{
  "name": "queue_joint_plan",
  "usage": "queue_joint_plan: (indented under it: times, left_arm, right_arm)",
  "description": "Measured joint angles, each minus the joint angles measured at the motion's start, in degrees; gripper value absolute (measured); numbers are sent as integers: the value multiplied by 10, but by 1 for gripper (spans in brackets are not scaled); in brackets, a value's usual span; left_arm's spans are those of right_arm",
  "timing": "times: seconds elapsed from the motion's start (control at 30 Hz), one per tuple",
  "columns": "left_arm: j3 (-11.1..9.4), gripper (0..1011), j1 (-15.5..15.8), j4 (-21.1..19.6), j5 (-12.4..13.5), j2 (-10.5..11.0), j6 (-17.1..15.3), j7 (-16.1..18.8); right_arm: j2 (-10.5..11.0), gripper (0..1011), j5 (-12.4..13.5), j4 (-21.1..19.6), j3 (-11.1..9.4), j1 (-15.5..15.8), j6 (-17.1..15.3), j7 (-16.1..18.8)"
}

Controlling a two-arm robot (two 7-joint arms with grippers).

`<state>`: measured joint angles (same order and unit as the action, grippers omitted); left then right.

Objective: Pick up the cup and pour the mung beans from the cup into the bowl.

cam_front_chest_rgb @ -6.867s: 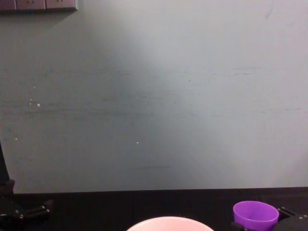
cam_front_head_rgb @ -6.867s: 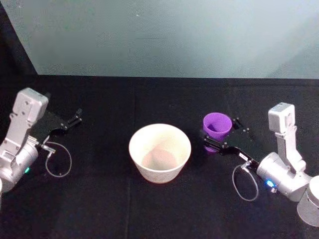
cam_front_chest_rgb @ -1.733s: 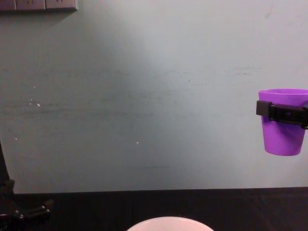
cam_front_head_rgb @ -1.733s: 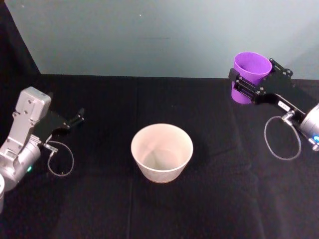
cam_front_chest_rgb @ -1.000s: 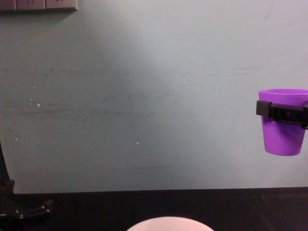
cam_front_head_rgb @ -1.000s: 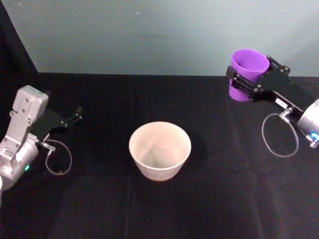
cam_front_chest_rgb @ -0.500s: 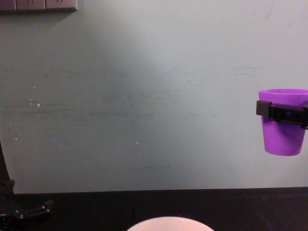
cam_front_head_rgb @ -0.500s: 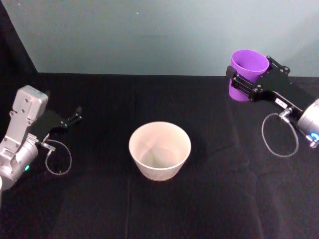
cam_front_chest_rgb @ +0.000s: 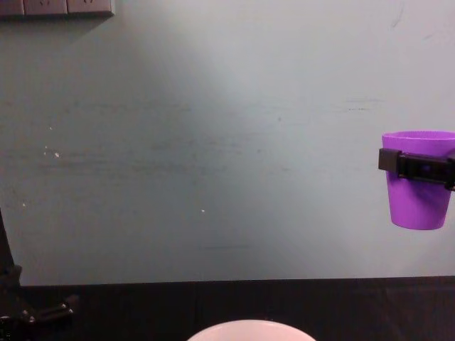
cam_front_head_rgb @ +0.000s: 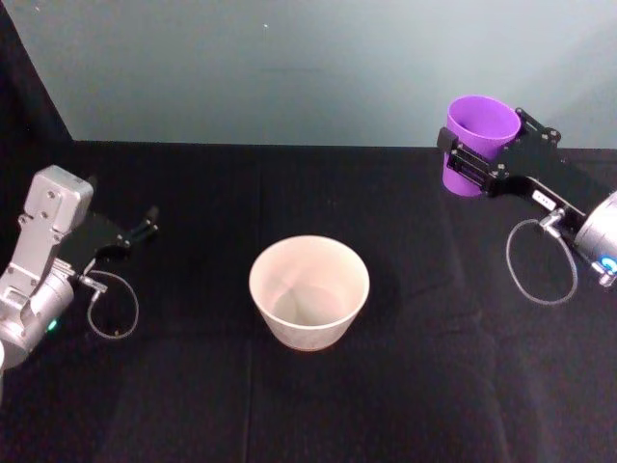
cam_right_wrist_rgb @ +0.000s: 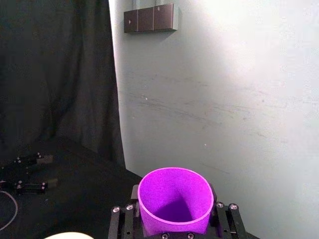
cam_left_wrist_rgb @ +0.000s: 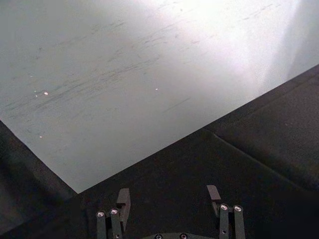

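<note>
If tipped here, would spill beans short of the bowl (cam_front_head_rgb: 289, 333).
Needs carrying over first: cup (cam_front_head_rgb: 480, 121) clenched upright in right gripper (cam_front_head_rgb: 479, 154), upper right; left gripper (cam_left_wrist_rgb: 168, 196) parked mid-left, spread empty.

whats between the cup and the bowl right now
Nothing: in the head view the black table between bowl and cup is bare. The right hand holds the cup raised, right of the bowl; the left hand sits parked at left.

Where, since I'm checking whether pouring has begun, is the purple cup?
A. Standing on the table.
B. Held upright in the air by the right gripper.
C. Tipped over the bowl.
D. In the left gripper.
B: the right gripper holds the cup upright, high above the table and right of the bowl.
</note>
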<state>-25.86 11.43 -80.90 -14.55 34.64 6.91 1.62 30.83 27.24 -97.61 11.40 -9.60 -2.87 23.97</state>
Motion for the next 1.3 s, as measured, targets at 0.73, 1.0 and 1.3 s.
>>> queue_joint_plan:
  times: [0.73, 1.0, 1.3]
  left_arm:
    - [0, 1000, 0, 0, 0, 0, 0, 0]
    - [0, 1000, 0, 0, 0, 0, 0, 0]
    - [0, 1000, 0, 0, 0, 0, 0, 0]
  right_arm:
    - [0, 746, 0, 0, 0, 0, 0, 0]
    - [0, 747, 0, 0, 0, 0, 0, 0]
    - [0, 746, 0, 0, 0, 0, 0, 0]
